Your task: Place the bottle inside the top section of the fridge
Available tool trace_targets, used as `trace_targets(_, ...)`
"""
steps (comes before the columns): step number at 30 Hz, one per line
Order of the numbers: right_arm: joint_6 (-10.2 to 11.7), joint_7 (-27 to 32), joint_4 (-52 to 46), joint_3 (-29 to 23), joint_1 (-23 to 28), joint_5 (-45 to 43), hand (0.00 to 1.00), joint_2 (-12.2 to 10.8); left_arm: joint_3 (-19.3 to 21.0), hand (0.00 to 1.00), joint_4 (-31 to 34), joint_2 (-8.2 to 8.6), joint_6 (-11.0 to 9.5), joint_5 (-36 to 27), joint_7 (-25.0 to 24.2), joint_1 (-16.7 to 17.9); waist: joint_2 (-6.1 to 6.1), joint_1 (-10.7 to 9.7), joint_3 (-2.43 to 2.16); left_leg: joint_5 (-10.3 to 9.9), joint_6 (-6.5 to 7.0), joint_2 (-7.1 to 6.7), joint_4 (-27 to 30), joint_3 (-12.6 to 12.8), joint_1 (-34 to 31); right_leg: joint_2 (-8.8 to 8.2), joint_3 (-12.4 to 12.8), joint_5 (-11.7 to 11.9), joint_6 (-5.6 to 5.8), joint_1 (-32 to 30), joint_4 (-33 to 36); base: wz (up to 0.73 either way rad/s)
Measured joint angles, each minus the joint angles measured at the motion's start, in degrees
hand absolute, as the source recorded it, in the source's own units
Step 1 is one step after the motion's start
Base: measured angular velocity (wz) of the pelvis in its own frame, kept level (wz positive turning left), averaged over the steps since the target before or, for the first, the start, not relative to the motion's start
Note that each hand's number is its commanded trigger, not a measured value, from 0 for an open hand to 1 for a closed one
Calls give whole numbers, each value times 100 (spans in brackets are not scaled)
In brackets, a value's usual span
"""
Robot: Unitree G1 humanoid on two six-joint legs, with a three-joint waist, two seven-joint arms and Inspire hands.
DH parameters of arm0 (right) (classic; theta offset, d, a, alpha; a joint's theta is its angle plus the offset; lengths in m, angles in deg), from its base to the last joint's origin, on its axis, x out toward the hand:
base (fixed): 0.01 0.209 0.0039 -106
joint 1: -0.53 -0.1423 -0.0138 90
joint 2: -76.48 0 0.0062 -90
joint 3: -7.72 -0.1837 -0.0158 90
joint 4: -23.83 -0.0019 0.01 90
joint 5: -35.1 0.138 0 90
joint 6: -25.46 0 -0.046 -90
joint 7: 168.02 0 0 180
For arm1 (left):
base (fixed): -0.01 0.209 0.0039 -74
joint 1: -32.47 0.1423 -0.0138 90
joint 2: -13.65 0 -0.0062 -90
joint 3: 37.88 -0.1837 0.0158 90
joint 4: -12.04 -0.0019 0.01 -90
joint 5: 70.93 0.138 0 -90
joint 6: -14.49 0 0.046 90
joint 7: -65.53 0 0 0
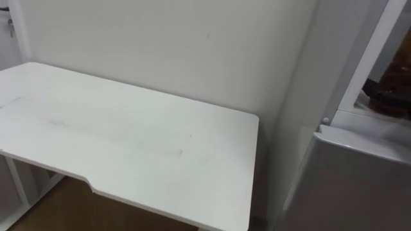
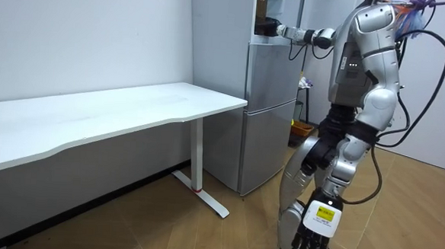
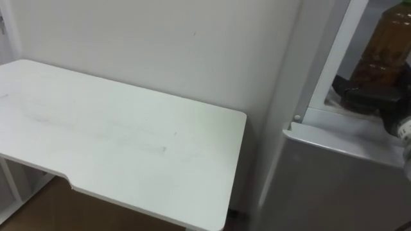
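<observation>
Right hand (image 3: 367, 96) reached into the open upper compartment of the fridge (image 2: 269, 104), and its dark fingers were open round the lower part of the bottle (image 3: 385, 38), not gripping it. One bottle was in sight: clear, filled with a brownish liquid, standing upright inside the upper compartment, just above the closed grey middle door (image 3: 334, 186). Its base I could not see, as the hand hid that part.

One fridge stood against the wall, tall and grey, with its three compartments one above the other. One table (image 1: 128, 135) stood just beside it, on the robot's left: white, long, its top bare, with a shallow cut-out in the near edge.

In the room view the robot stood upright on the wooden floor before the fridge, on the room view's right side of it, its right arm stretched out level at shoulder height toward the upper compartment. Its left hand (image 2: 313, 240) hung low by its leg, well apart from fridge and table, fingers loose and pointing down, holding nothing.
</observation>
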Motion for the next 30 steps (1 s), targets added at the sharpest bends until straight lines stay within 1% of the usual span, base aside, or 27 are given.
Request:
trace_targets(11,-36,25,-235,-69,152,-1,0,-1,0,0,20,0,12,4,-42,10,-1,-25,-6,-4,-2,-2,4,0,8,2,0,-5,1,10,-1,0)
trace_targets(14,-36,28,-244,-68,169,3,0,-1,-1,0,61,0,12,5,-43,21,-8,-25,-15,-4,-2,-2,4,0,9,2,-1,-5,1,11,1,0)
trace_targets(16,-40,33,-249,-68,209,0,0,-1,-1,0,71,0,12,14,-39,24,-12,-23,-37,-4,-2,-3,3,3,20,0,3,-5,1,15,2,0)
trace_targets(19,-47,71,-281,-68,257,15,0,-12,-1,0,71,1,12,11,-30,30,-7,-22,-44,-5,-2,-7,-10,4,71,-4,6,-5,1,56,8,0)
trace_targets(27,-84,189,-481,-117,407,132,0,-48,2,0,70,2,-19,14,-14,39,10,-30,-46,-4,-1,-11,-48,16,145,-11,18,-6,3,105,3,0)
trace_targets(30,-83,207,-484,-118,413,239,0,-48,2,0,70,17,-27,12,-15,41,42,-32,-47,-5,1,-20,-59,27,193,-25,23,-12,13,135,2,0)
